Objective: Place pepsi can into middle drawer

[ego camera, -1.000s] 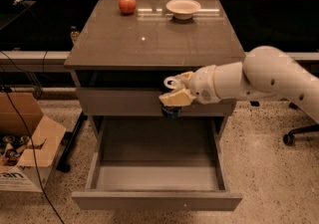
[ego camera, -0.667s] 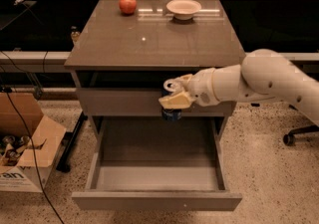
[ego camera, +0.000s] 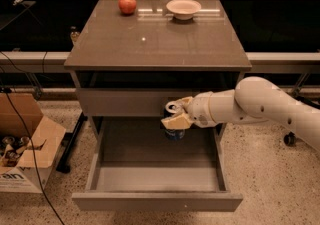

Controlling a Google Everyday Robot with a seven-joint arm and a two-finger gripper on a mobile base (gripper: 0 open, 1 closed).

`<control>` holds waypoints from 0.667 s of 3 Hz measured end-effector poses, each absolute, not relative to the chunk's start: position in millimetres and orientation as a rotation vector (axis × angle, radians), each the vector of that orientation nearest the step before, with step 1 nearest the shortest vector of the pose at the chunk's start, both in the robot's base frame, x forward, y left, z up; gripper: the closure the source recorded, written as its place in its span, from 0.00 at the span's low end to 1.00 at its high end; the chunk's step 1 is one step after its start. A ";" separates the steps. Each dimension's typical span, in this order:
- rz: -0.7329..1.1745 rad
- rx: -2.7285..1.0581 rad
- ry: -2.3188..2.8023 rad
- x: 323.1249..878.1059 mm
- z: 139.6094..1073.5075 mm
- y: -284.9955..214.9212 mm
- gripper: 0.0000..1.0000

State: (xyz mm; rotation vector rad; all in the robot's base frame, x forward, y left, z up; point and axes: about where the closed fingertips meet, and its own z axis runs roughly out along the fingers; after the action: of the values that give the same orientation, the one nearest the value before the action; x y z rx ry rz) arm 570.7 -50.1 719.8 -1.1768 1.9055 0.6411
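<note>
The pepsi can [ego camera: 174, 133] is dark blue and only partly visible under my fingers. My gripper [ego camera: 173, 119] is shut on it from above and holds it over the back part of the open middle drawer [ego camera: 155, 176]. The can hangs just in front of the closed upper drawer front [ego camera: 120, 102], above the drawer's grey floor. The drawer is pulled out towards the camera and its inside shows nothing else. My white arm [ego camera: 260, 103] reaches in from the right.
A red apple [ego camera: 127, 4] and a white bowl [ego camera: 183, 8] stand at the back of the cabinet top [ego camera: 155, 39]. A cardboard box [ego camera: 22, 144] with cables sits on the floor at left. A chair wheel [ego camera: 289, 139] shows at right.
My gripper has moved down with the can, from in front of the upper drawer front to lower over the open drawer. Nothing else has moved.
</note>
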 end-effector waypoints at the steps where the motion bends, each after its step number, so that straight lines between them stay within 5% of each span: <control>1: 0.643 -1.096 1.917 562.3 672.8 -65.2 1.00; 2: 0.640 -0.999 1.939 560.1 622.7 -87.2 1.00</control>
State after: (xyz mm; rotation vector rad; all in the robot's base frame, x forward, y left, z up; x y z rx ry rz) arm 560.1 -87.2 622.7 -0.9989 1.9389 0.6403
